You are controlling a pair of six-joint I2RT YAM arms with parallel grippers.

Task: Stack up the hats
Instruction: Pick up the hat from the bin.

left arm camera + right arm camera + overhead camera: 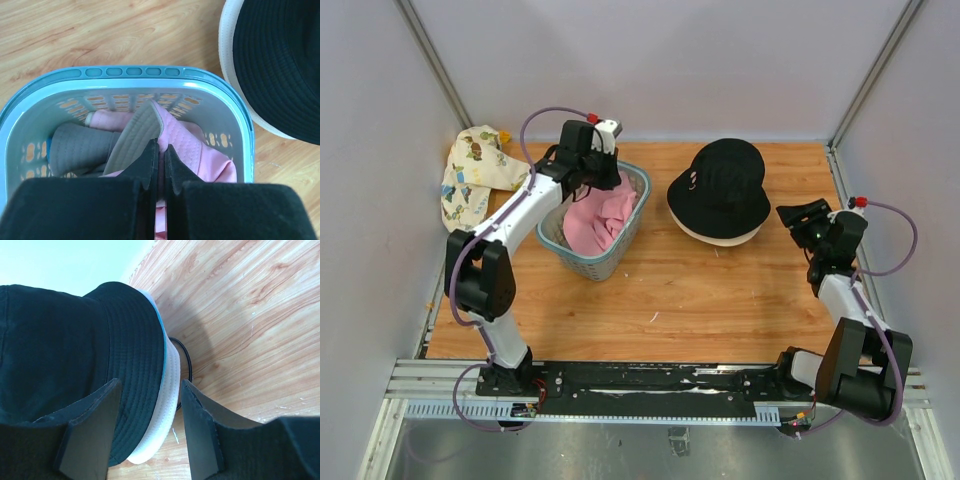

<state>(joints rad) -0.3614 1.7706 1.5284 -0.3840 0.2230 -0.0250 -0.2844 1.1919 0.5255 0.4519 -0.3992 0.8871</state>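
Observation:
In the blue-grey basket lies a pink hat, with a grey hat and a beige brim beside it. My left gripper reaches into the basket and is shut on a fold of the pink hat. At the back right a black hat sits on top of a white hat, with a thin teal edge between them. My right gripper is open, its fingers just short of that stack's brim edge.
A cream cloth with cartoon prints lies at the back left corner. Grey walls close in the wooden table on three sides. The stack's brim lies close to the basket's right side.

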